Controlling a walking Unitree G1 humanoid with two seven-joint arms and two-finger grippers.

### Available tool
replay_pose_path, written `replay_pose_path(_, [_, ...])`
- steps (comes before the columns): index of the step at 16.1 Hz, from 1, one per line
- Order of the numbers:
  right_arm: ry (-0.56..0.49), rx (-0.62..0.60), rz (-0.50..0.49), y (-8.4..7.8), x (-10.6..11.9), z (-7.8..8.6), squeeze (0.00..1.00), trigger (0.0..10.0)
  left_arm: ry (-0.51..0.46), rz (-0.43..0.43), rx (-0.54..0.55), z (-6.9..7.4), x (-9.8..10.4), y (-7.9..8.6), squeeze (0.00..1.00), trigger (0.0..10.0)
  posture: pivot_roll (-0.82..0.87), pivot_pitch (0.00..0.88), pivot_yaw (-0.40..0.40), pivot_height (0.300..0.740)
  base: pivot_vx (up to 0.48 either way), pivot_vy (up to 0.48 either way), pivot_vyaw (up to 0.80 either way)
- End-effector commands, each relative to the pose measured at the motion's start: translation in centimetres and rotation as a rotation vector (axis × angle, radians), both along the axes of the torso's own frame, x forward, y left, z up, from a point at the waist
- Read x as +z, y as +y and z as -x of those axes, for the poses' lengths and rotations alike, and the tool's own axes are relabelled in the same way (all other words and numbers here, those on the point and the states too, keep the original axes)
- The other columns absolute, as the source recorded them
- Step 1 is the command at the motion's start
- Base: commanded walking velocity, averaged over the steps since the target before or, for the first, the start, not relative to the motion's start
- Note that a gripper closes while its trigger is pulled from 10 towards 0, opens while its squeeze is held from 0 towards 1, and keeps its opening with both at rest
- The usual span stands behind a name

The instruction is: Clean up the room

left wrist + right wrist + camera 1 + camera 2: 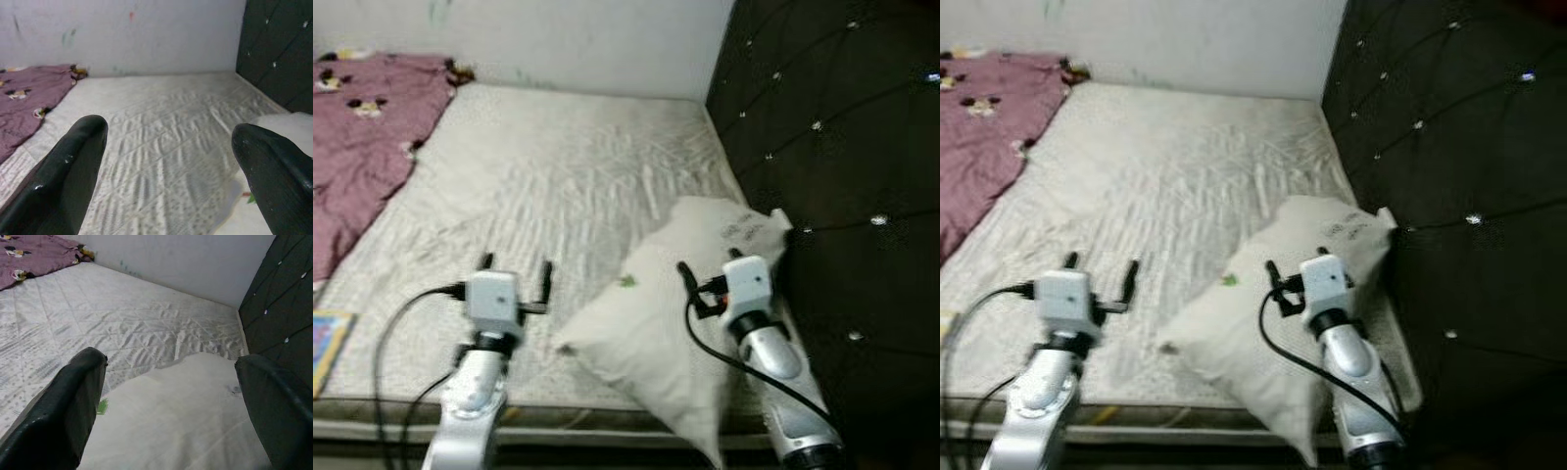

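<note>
A white pillow [651, 323] lies askew on the bare mattress [568, 176], its far corner against the dark tufted headboard [842, 147] and its near corner hanging over the bed's front edge. My right gripper [710, 262] hovers open just above the pillow [181, 411], nothing between its fingers [68, 411]. My left gripper [517, 262] is open over the mattress to the left of the pillow, near the front edge. A crumpled maroon blanket [362, 147] with cartoon prints covers the bed's far left part.
A white wall [587, 39] runs behind the bed. The headboard closes off the right side. A colourful book or card [328, 343] sits at the bed's front left edge. Bare mattress [171, 132] stretches between blanket and pillow.
</note>
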State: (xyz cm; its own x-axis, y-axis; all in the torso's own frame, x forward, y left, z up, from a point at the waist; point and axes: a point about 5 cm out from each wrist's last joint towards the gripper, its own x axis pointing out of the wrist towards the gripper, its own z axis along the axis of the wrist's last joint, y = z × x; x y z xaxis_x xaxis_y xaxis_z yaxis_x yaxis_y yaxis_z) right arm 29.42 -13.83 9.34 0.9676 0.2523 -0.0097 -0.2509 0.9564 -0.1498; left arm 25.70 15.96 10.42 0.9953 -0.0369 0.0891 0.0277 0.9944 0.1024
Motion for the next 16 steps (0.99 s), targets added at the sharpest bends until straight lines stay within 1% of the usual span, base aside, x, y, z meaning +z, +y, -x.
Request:
replay_pose_path(1, [-0.009, -0.026, 0.007, -0.8, 0.2, -0.1, 0.00, 10.0, 0.007, 0.007, -0.028, 0.0, -0.1, -0.8, 0.00, 10.0, -0.01, 0.054, -0.057, 0.740, 0.000, -0.379, 0.00])
replay_pose_path(2, [-0.009, -0.027, 0.007, -0.8, 0.2, -0.1, 0.00, 10.0, 0.007, 0.006, -0.027, 0.0, -0.1, -0.8, 0.00, 10.0, -0.01, 0.055, -0.057, 0.740, 0.000, -0.368, 0.00])
replay_pose_path(9, [-0.013, -0.027, 0.004, -0.9, 0.2, -0.1, 0.00, 10.0, 0.008, 0.034, 0.000, 0.0, -0.2, -0.5, 0.00, 10.0, -0.01, 0.047, -0.059, 0.740, 0.000, 0.000, 0.00])
replay_pose_path(11, [-0.014, -0.026, 0.005, -0.8, 0.2, -0.6, 0.00, 10.0, 0.007, 0.064, 0.011, -0.3, 0.0, -0.4, 0.00, 10.0, 0.00, 0.033, -0.063, 0.740, 0.000, 0.000, 0.00])
replay_pose_path(14, [-0.021, -0.022, 0.009, -0.8, 0.5, -1.1, 0.00, 10.0, -0.013, 0.056, 0.019, -0.8, 0.3, -0.3, 0.00, 10.0, 0.00, 0.017, -0.066, 0.740, 0.000, 0.000, 0.00])
replay_pose_path(15, [-0.037, -0.025, 0.009, -0.7, 0.9, -1.7, 0.00, 10.0, -0.027, 0.058, 0.025, -1.3, 0.6, -0.1, 0.00, 10.0, 0.00, 0.000, -0.067, 0.740, 0.000, 0.000, 0.00])
replay_pose_path(16, [-0.043, -0.026, 0.008, -0.7, 1.0, -1.9, 0.00, 10.0, -0.031, 0.059, 0.028, -1.5, 0.7, -0.1, 0.00, 10.0, 0.00, 0.000, -0.068, 0.740, 0.000, 0.000, 0.00])
